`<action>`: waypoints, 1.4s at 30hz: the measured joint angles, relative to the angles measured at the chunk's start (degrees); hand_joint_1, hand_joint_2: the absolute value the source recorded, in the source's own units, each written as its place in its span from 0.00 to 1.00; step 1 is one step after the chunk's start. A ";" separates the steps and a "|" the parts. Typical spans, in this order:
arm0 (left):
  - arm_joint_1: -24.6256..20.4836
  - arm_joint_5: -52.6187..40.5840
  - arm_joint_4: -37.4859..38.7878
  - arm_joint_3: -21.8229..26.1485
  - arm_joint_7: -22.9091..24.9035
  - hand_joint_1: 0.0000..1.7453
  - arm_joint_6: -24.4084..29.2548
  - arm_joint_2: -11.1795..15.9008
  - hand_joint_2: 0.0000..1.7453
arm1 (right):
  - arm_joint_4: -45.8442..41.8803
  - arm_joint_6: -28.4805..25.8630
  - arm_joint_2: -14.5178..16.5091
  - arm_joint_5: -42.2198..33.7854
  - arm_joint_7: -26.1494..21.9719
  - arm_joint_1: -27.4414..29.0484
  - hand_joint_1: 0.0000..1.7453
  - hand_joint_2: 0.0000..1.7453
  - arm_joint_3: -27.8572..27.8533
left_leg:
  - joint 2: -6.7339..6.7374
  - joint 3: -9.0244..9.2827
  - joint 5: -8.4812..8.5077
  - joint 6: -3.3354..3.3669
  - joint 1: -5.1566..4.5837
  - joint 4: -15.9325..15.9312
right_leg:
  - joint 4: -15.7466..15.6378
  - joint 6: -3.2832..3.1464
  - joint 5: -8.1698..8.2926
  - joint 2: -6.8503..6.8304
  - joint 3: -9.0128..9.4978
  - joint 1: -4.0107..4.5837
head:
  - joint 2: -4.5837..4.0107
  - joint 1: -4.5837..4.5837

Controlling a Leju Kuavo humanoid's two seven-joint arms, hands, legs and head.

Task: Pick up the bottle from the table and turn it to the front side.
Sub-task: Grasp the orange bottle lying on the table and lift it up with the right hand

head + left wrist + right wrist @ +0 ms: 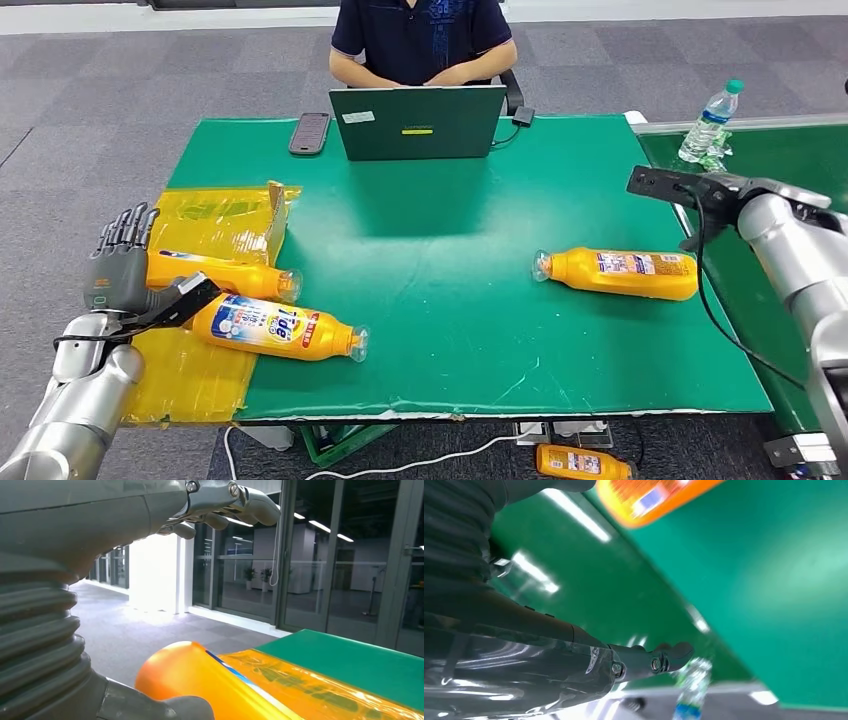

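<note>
Orange plastic bottle lies label-back, untouched; my right hand hovers released above—I'd lower and grasp next.

The label on the near orange bottle is too blurred to read.

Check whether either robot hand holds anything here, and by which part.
Nothing is held. The left robot hand is open beside the orange bottle; the right robot hand is open, apart from bottles.
</note>
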 joint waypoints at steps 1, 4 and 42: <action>-0.16 0.02 0.15 -0.01 -0.04 0.00 0.01 -0.23 1.00 | 1.02 0.28 0.22 0.33 0.81 -1.64 0.00 1.00 1.35 | -0.01 0.00 0.00 0.00 0.00 0.00 | 0.00 0.00 0.00 -0.01 0.00 0.00 | 0.00 0.01; -1.22 -0.03 0.93 -0.03 -0.03 0.00 0.00 -0.91 1.00 | 4.02 1.13 1.30 1.22 2.88 -5.91 0.00 1.00 4.94 | 0.00 -0.01 0.00 0.00 0.00 0.00 | 0.00 0.00 0.00 0.00 -0.01 0.01 | 0.01 0.01; -3.67 2.65 4.27 -0.40 -0.99 0.00 -0.68 -2.28 1.00 | 13.38 -8.86 5.53 -0.12 3.73 -1.60 0.00 1.00 13.27 | -0.01 -0.02 0.00 0.00 0.02 0.00 | -0.01 0.00 -0.01 -0.01 -0.02 0.03 | 0.00 0.01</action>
